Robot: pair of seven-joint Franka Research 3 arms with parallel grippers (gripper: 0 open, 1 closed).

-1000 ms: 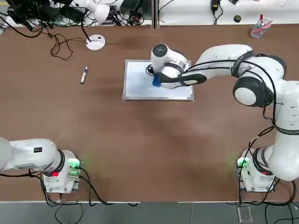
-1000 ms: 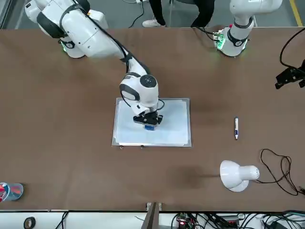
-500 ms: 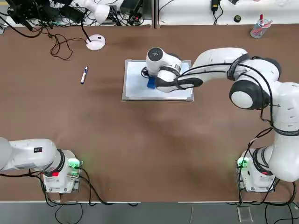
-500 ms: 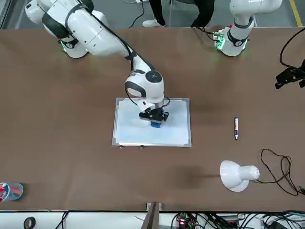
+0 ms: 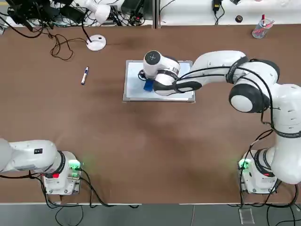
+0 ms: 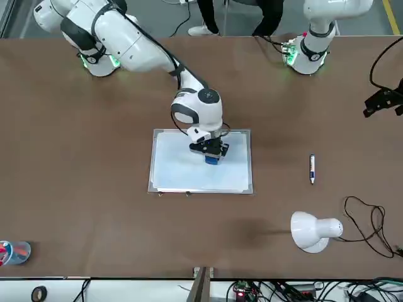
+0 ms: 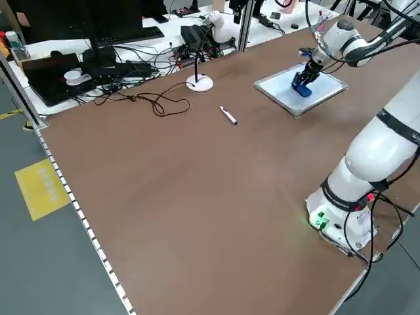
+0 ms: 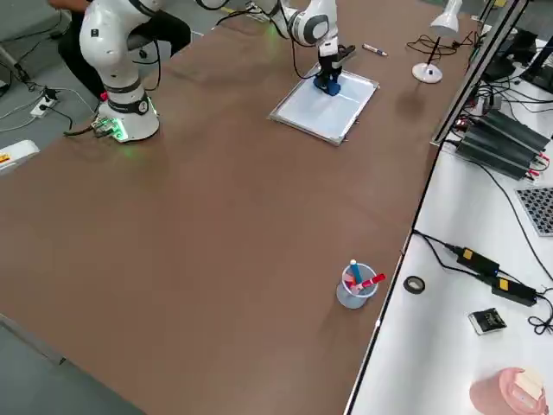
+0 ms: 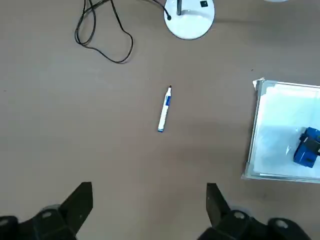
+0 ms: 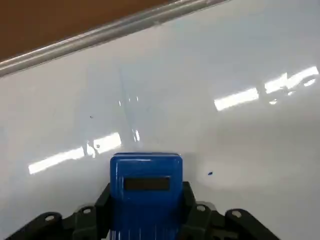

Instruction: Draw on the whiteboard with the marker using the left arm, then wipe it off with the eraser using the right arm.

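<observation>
Eraser point(image 10: 145, 192) clenched in right gripper point(image 6: 211, 153) fingers, pressed flat on whiteboard point(image 5: 134, 89) for wiping; left gripper point(image 9: 149, 212) fingers released, parked; marker point(image 5: 84, 75) discarded on worktop point(image 5: 141, 141).

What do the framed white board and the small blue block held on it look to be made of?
Flat white board: glossy coated surface, since it mirrors the lights; its thin rim looks like brushed metal. Small blue block: smooth, likely plastic, though its wiping face is hidden.
</observation>
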